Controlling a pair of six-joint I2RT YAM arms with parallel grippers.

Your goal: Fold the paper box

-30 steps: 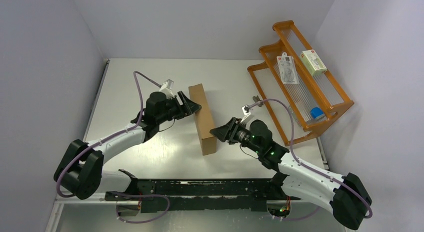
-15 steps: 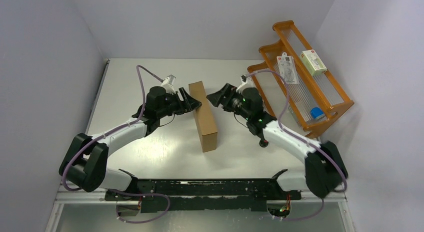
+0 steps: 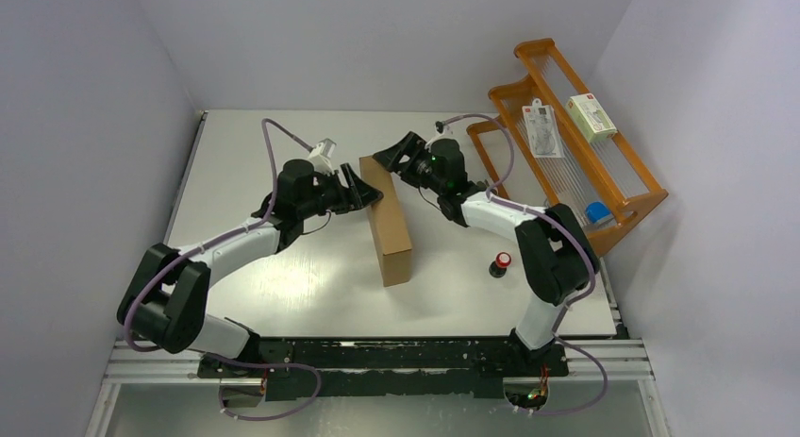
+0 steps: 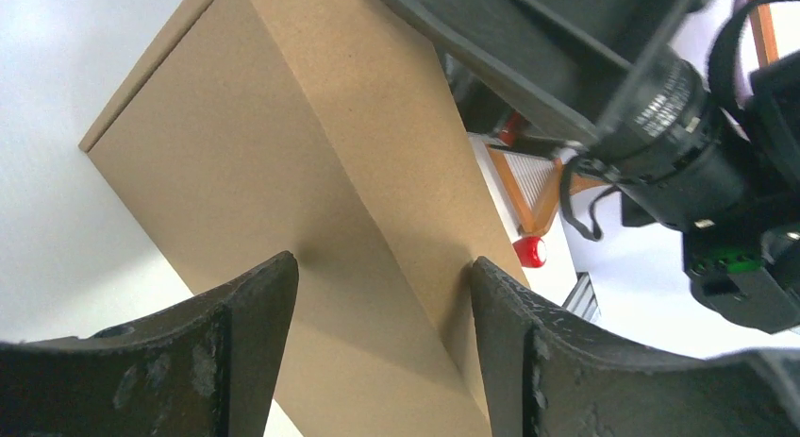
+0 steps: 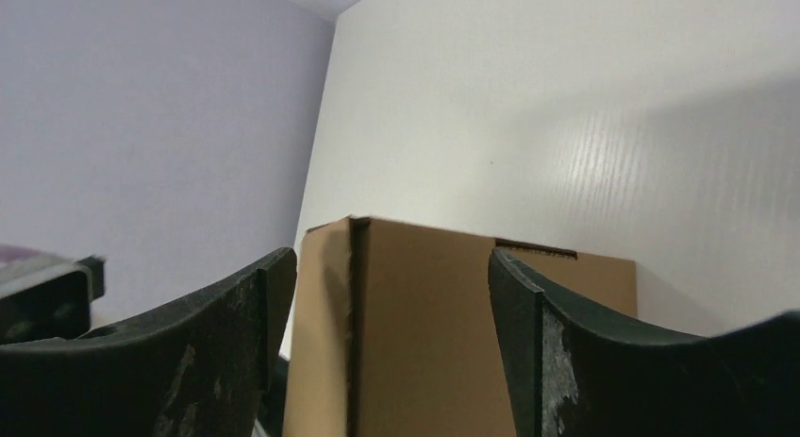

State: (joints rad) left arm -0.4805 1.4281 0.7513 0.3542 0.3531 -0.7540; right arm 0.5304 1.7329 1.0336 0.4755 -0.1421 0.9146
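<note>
The paper box (image 3: 389, 225) is a folded brown cardboard box that stands on a long narrow side mid-table, running near to far. My left gripper (image 3: 366, 193) is open against its upper left edge. In the left wrist view one finger lies over the broad face and the other over the narrow face of the box (image 4: 283, 154), with my left gripper (image 4: 380, 267) not clamped across it. My right gripper (image 3: 385, 159) hovers open at the box's far end. The right wrist view shows that end of the box (image 5: 472, 324) framed by my right gripper (image 5: 391, 258), without touching it.
An orange wire rack (image 3: 575, 163) stands at the right, holding a white-and-green carton (image 3: 591, 116), a packet and a blue item (image 3: 596, 212). A small red-topped object (image 3: 501, 262) sits on the table right of the box. Walls close in on the left, back and right.
My right arm swung from the box's near right side up to its far end, and its jaws opened wider. The left gripper and the box barely moved.
</note>
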